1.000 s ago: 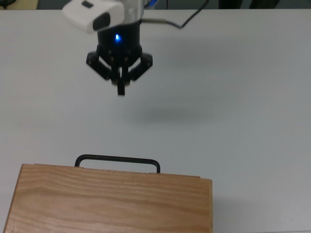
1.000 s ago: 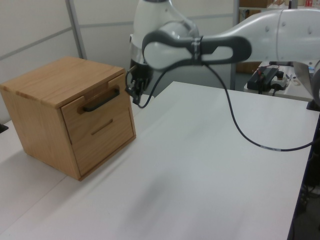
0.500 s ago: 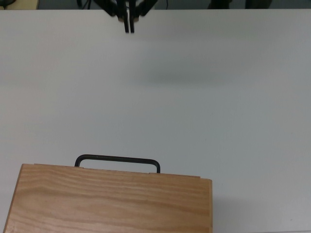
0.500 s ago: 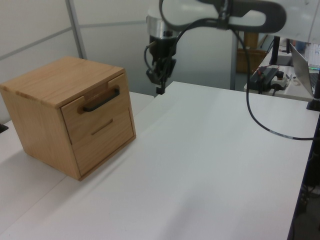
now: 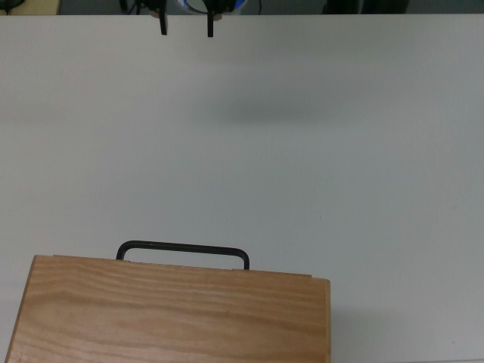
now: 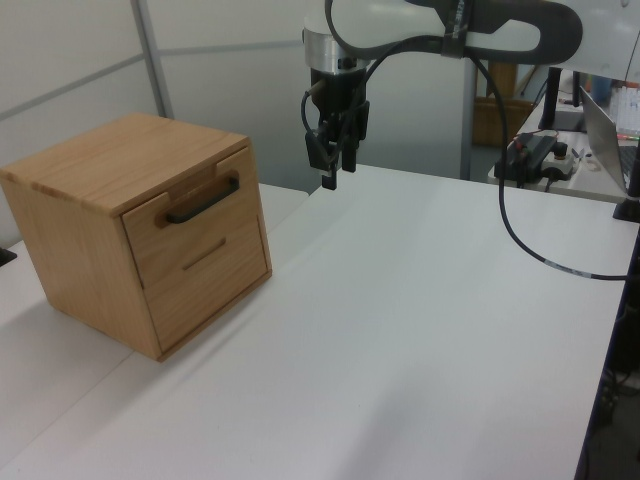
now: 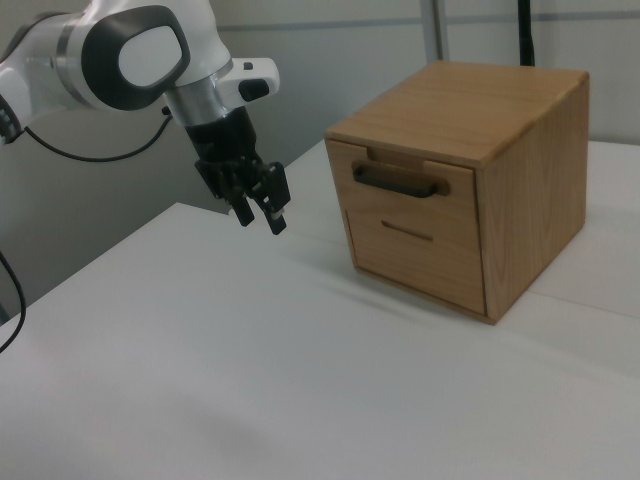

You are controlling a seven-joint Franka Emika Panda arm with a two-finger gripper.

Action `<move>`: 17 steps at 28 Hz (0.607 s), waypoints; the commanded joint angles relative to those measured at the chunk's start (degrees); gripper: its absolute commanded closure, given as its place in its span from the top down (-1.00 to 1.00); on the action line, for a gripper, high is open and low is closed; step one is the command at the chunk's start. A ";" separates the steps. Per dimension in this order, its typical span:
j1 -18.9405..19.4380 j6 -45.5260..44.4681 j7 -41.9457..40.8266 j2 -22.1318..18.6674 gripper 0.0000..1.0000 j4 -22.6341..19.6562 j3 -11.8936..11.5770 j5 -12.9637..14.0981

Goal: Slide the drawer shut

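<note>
White tabletop (image 6: 420, 330) fills most of every view, bare and matte, with pale wall panels behind it in the left view and a cluttered side bench with cables at the left view's far right. Nearest the camera in the top view, at the bottom edge, sits the grained wooden cabinet (image 5: 170, 314), seen from above, with the black bar handle (image 5: 183, 251) jutting just past its front edge toward the open table. In the left view the cabinet stands at the left view's left side of the table, and the drawer (image 6: 190, 205) occupies the upper slot of its front face; its front panel sits flush with the casing, with the handle standing out from it, and a second, lower front with a slim groove lies just beneath. The right view shows the same front from the other side, the drawer (image 7: 400, 180) level with the face around it. Farther off, well apart from the cabinet, the gripper (image 6: 334, 160) hangs above the table with its fingers pointing downward and spread apart, nothing between them. In the top view only the two fingertips (image 5: 163, 29) show at the upper edge, clearly separated, with a soft shadow on the table below them. The white arm (image 7: 125, 60) arches in from the right view's left.
</note>
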 commanded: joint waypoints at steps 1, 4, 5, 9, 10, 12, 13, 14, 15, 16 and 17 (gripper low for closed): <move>0.26 -2.17 -0.98 -1.07 1.00 -0.95 -0.27 -2.19; 0.26 -2.34 -0.89 -1.07 1.00 -0.95 -0.27 -2.19; 0.26 -2.34 -0.89 -1.07 1.00 -0.95 -0.27 -2.19; 0.26 -2.34 -0.89 -1.07 1.00 -1.12 -0.18 -2.19; 0.26 -2.34 -0.89 -1.07 1.00 -1.12 -0.18 -2.19; 0.26 -2.43 -0.72 -1.07 1.00 -1.12 -0.18 -1.84; 0.26 -2.78 -0.63 -1.07 1.00 -1.12 -0.18 -1.49; 0.26 -3.22 -0.63 -1.07 1.00 -1.12 -0.18 -1.49; 0.26 -3.57 -0.63 -1.07 1.00 -1.12 -0.18 -1.49; 0.26 -3.75 -0.63 -1.07 1.00 -1.12 -0.18 -1.49; 0.26 -3.75 -0.72 -1.07 1.00 -1.12 -0.18 -1.49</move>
